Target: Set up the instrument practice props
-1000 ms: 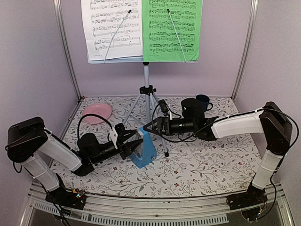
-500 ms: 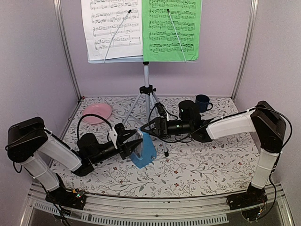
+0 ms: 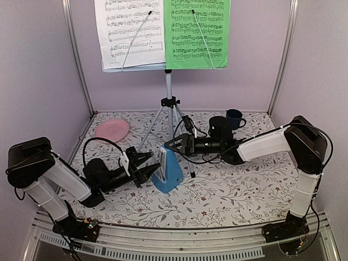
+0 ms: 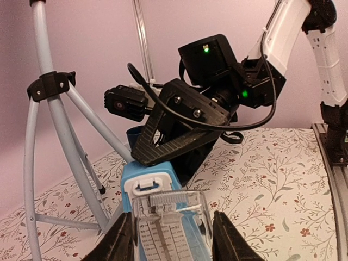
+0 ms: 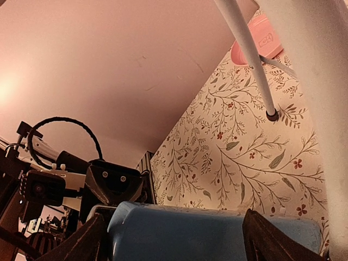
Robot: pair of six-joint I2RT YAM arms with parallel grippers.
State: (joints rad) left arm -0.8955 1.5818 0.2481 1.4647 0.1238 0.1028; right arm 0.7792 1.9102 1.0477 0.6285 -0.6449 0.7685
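The blue pyramid metronome stands upright on the floral cloth, in front of the silver tripod. My left gripper is closed. Its fingers hold the metronome's clear front by its sides. My right gripper is open at the metronome's top from behind. One finger is over the top and the other lies against the blue back. The pale music stand holds a white page and a green page under wire clips.
A pink plate lies at the back left. A dark blue mug stands at the back right, behind my right arm. The tripod legs spread just behind the metronome. Lilac walls and metal posts close in the sides and back.
My left gripper kept hold of the metronome's clear front and drew back a little to the left. The metronome stayed upright. My right gripper closed a little at its top.
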